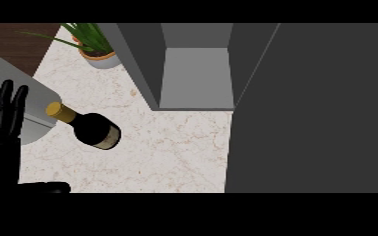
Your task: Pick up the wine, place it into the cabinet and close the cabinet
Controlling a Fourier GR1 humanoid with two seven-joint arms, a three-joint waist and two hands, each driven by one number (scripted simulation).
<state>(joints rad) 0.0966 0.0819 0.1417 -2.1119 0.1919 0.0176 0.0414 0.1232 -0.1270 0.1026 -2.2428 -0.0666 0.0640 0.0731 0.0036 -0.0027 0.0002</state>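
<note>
Wine [92, 127] stands on the marble counter [170, 155], seen steeply from above, its gold-capped neck pointing toward ten o'clock and its dark body toward four o'clock. The left hand [10, 115] shows at the view's left edge, fingers straight and apart, pointing to twelve o'clock, holding nothing; it looks to be resting. From that hand the bottle lies at about three o'clock, near but not touching. The right hand cannot be seen at all, so the left is the only hand judged within reach of the bottle. The cabinet [196, 80] sits at about one o'clock from the bottle, its door [303, 110] swung open and filling the view's right side. A potted plant [94, 47] stands at twelve o'clock from the bottle. The bottle's base is hidden beneath its own shoulder, and a dark shape at the lower left corner is hard to make out.
</note>
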